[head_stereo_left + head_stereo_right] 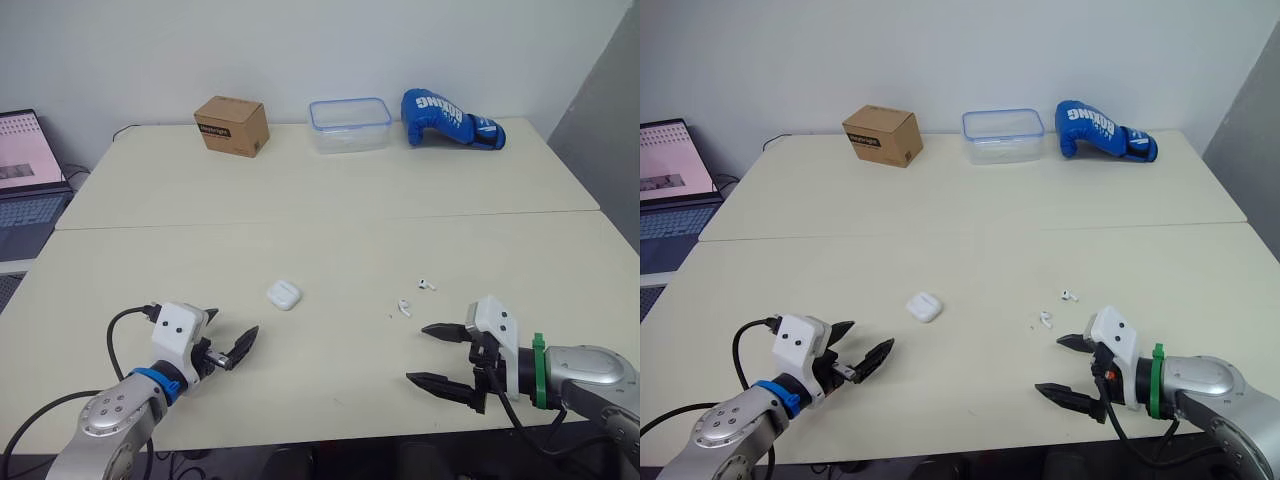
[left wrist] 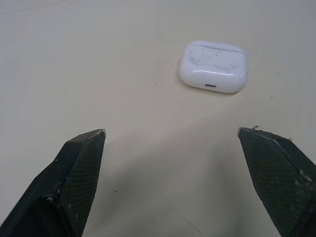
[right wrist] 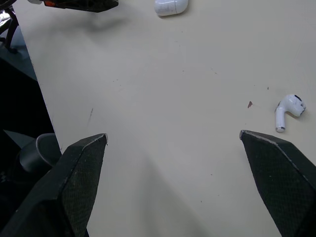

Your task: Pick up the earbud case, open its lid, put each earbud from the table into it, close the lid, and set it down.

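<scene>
The white earbud case (image 1: pixel 284 294) lies shut on the cream table (image 1: pixel 330 230), left of centre. Two white earbuds rest to its right, one nearer the front edge (image 1: pixel 404 308) and one farther back (image 1: pixel 426 284). My left gripper (image 1: pixel 235 322) hovers open near the front edge, short of the case and to its left; the left wrist view has the case (image 2: pixel 213 66) ahead of the empty fingers. My right gripper (image 1: pixel 416 352) is open and empty just in front of the earbuds. One earbud (image 3: pixel 289 109) lies beyond its fingertip in the right wrist view.
Along the far side of the table stand a cardboard box (image 1: pixel 232 125), a clear plastic container (image 1: pixel 350 124) and a blue boxing glove (image 1: pixel 450 119). A laptop (image 1: pixel 30 170) sits off the table's left side. A seam (image 1: pixel 330 222) crosses the tabletop.
</scene>
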Controlling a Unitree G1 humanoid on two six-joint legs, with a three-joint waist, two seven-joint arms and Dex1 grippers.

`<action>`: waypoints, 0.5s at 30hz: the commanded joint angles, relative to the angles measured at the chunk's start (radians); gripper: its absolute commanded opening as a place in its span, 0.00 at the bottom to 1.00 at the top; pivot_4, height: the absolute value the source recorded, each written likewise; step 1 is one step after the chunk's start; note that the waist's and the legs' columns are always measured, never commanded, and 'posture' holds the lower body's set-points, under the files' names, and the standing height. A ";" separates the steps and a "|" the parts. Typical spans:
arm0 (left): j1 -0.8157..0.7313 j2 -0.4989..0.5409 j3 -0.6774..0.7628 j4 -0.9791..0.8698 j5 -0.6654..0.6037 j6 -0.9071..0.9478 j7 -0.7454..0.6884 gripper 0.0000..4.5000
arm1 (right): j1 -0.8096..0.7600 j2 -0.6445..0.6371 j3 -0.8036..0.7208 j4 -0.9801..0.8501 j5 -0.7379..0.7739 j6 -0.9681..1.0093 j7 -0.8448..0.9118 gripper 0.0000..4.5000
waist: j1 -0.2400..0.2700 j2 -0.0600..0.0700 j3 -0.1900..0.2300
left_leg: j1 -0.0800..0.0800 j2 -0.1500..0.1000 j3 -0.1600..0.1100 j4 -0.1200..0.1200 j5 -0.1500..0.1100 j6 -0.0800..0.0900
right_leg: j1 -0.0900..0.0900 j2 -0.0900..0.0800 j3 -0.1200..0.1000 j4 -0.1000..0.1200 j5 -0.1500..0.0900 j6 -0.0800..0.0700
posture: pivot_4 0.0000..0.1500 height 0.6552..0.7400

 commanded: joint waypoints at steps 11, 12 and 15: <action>-0.023 0.007 0.010 -0.055 -0.042 0.024 -0.001 1.00 | -0.028 0.016 -0.012 -0.019 0.016 0.011 -0.031 1.00 | 0.000 0.000 0.000 | 0.000 0.000 0.000 0.000 0.000 0.000 | 0.000 0.000 0.000 0.000 0.000 0.000 | 1.00 0.89; -0.022 0.007 0.008 -0.055 -0.040 0.023 -0.002 1.00 | -0.025 0.015 -0.012 -0.017 0.012 0.007 -0.029 1.00 | 0.000 0.000 0.000 | 0.000 0.000 0.000 0.000 0.000 0.000 | 0.000 0.000 0.000 0.000 0.000 0.000 | 1.00 0.89; -0.014 0.011 0.002 -0.055 -0.034 0.017 -0.008 1.00 | -0.017 0.013 -0.016 -0.017 0.010 0.003 -0.025 1.00 | 0.000 0.000 0.000 | 0.000 0.000 0.000 0.000 0.000 0.000 | 0.000 0.000 0.000 0.000 0.000 0.000 | 1.00 0.89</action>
